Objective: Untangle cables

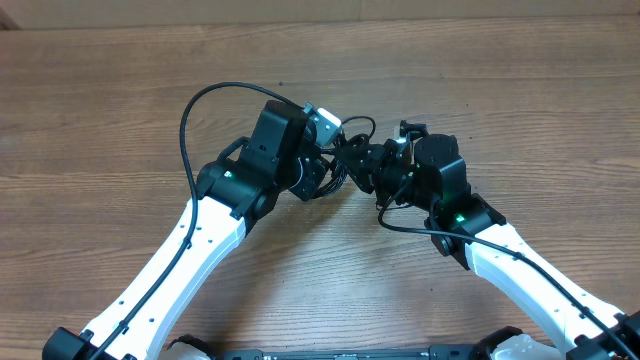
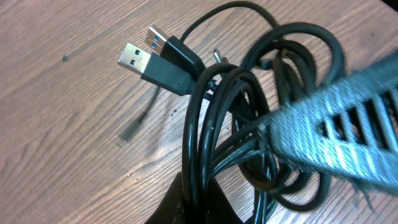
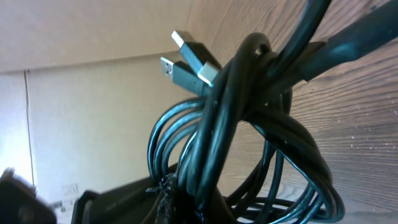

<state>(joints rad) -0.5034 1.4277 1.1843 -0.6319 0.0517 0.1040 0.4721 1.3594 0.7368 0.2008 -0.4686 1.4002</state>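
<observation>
The cables [image 1: 352,158] form one knotted black bundle held well above the wooden table, between my two arms. My left gripper [image 1: 335,168] is shut on it from the left and my right gripper [image 1: 378,172] from the right. In the left wrist view my left gripper [image 2: 198,200] pinches several strands of the cables [image 2: 249,118]. Two silver-tipped USB plugs [image 2: 140,60] stick out at the upper left. In the right wrist view my right gripper [image 3: 208,202] clamps a thick twist of the cables [image 3: 242,118], with the USB plugs [image 3: 189,46] above.
The wooden table [image 1: 110,150] spreads all round. The left arm's thick black cord [image 1: 195,105] arcs over the table on the left. The right arm's cord [image 1: 415,230] trails near its wrist. A pale wall [image 1: 320,12] runs along the back edge.
</observation>
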